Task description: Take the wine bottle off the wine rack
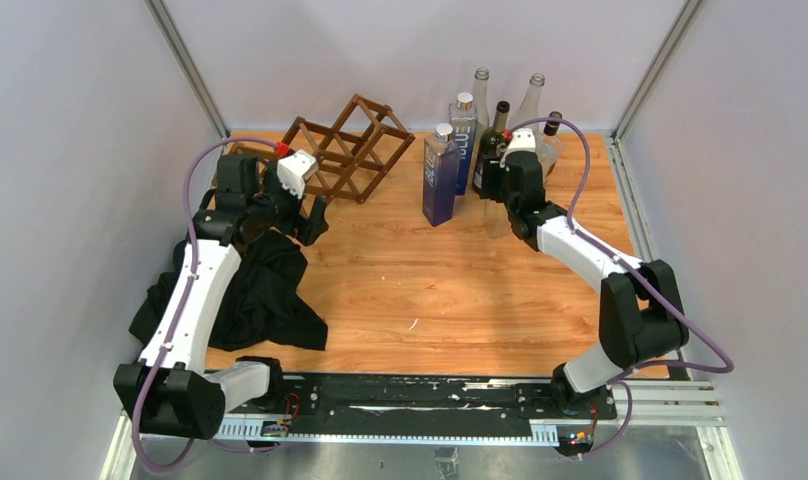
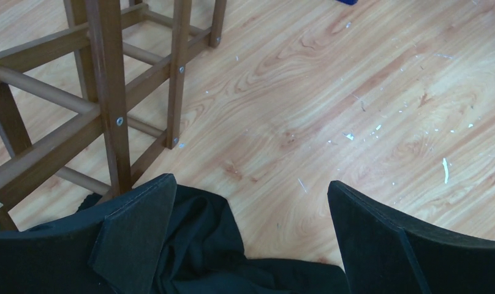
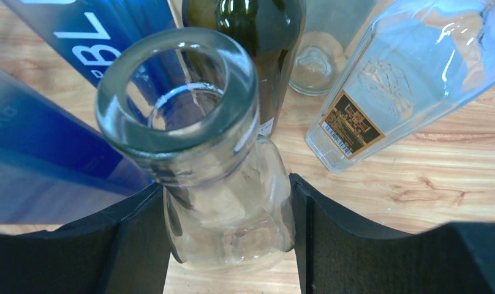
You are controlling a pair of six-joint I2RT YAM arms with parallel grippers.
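1. Two hazards sit on the left: the left gripper (image 2: 251,187) hangs wide open and empty over the black cloth (image 2: 214,251), just beside the wine rack (image 2: 110,92); a careless sweep could snag the cloth, or knock the slats and shove the rack across the table (image 1: 410,280).
2. On the right the danger is crowding; the right gripper (image 3: 225,187) is clamped on the body of the wine bottle (image 3: 230,220), a clear glass one by my judgement, which is off the rack and stands among the other bottles at the back right; whether its base rests on the wood I cannot tell.
3. A tilted release could topple it into the two blue bottles (image 3: 110,37), the dark green bottle (image 3: 257,37) or the labelled clear bottle (image 3: 404,79), all close by; smooth glass may also slip between the pads.
4. Containers: the rack's cells show no bottle from overhead; the wine bottle is uncapped and looks empty; the blue bottles are capped, with their fill unreadable; the dark green bottle is too dark to judge; the labelled clear bottle looks empty.
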